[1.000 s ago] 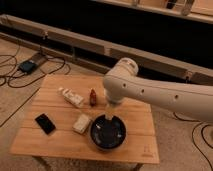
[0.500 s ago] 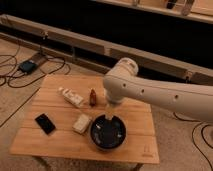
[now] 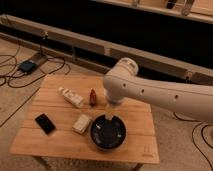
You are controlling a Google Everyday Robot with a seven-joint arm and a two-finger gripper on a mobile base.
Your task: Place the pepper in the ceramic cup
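Wooden slats form the low table nearest the camera. On its near half sit, from left to right, a flat black phone, a pale rectangular block and a large round black bowl. The block lies just beside the bowl's left rim. The gripper hangs over the far part of the bowl, pointing down from the white arm, which enters from the right. Whether the gripper is wide or narrow cannot be told. Farther back, the pepper rests on the table top and appears upright. It is just right of a whitish elongated packet and just left of the arm's rounded end joint. Beyond the table, a dark box with cables lies on the floor.
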